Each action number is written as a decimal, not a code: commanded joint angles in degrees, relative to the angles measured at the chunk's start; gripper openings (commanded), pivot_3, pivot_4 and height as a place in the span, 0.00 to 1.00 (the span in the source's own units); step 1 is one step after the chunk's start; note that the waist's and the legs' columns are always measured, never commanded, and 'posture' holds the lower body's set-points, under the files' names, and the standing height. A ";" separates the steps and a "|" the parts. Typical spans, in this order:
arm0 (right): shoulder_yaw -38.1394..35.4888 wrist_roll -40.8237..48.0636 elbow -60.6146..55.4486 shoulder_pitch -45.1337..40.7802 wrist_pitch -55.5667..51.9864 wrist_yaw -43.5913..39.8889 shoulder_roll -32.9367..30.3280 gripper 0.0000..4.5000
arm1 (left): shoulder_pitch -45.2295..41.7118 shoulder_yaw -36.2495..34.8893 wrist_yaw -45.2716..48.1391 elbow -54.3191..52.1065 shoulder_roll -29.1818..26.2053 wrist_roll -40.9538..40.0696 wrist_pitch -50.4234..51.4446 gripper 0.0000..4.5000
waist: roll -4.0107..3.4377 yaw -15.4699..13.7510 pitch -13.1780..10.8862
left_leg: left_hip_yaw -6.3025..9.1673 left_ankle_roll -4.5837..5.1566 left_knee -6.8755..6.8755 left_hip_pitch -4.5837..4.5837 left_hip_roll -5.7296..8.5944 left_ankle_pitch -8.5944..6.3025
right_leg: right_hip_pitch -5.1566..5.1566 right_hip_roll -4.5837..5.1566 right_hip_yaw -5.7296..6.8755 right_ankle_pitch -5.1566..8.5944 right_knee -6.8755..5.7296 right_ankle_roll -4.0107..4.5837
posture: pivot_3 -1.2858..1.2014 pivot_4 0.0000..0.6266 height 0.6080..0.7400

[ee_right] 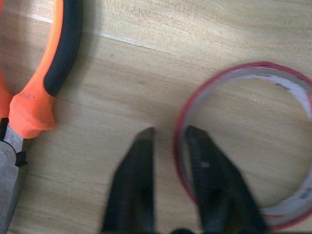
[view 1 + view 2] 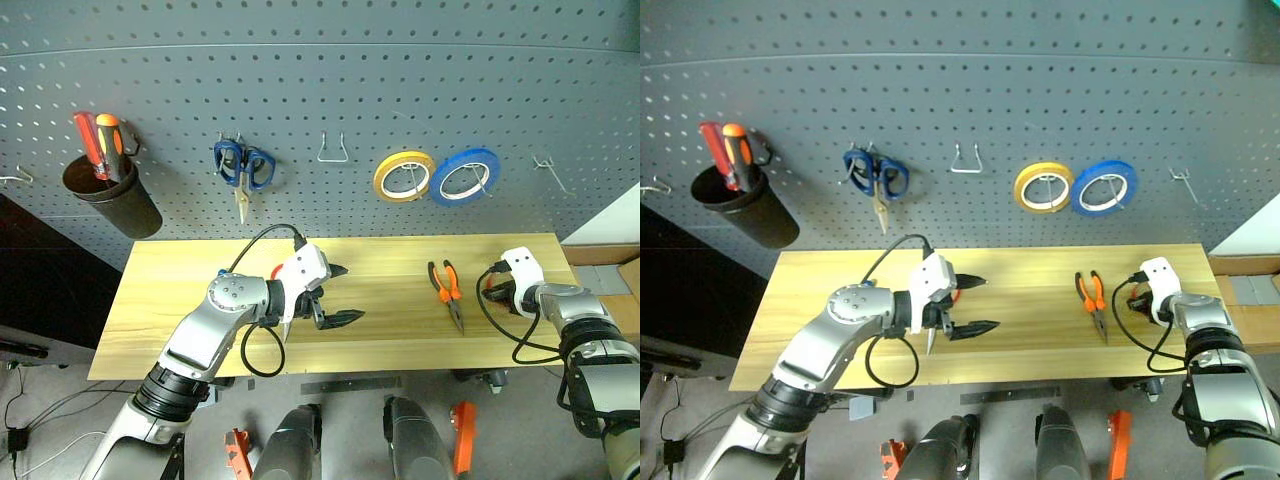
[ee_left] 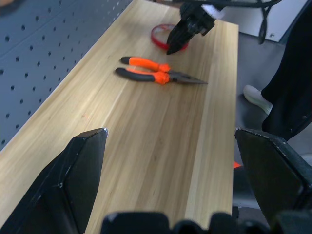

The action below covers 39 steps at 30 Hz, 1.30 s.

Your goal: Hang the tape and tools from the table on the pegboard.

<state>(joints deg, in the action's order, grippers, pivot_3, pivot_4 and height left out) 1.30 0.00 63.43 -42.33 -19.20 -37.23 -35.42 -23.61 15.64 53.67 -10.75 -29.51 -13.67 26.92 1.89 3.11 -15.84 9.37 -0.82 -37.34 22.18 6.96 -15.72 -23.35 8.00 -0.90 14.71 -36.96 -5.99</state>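
At right edge of the counter (image 2: 200, 300), right gripper (image 1: 168, 146) has fingers open astride the red tape (image 1: 253, 141) rim, one inside the ring, one outside. Pliers (image 2: 447, 290) lie flat just left of it. Centre-left, left gripper (image 2: 338, 296) hovers, fingers wide, empty. Pegboard (image 2: 320, 80) fills the top of frame.

workshop: pegboard (image 2: 320, 90) hung with tools, wooden workbench (image 2: 380, 330)
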 commanded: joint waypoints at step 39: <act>-18.35 7.40 -63.48 9.70 -4.51 22.91 12.21 0.00 | -13.35 1.37 1.25 7.70 11.72 -0.05 -9.78 1.00 | -0.55 3.48 -0.03 | -0.33 -0.18 -0.59 0.77 -0.83 0.51 | -0.87 -0.92 -0.23 -1.42 -0.05 0.35 | 0.42 0.46 1.00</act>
<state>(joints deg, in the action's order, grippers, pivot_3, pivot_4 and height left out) -15.71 6.02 -2.64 -30.71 -27.48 -13.86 -22.98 -36.51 18.12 55.58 -1.80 -18.11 -13.78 18.28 1.34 6.59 -15.87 9.03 -1.02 -37.93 22.96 6.13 -15.20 -24.23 7.09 -1.13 13.29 -36.99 -5.65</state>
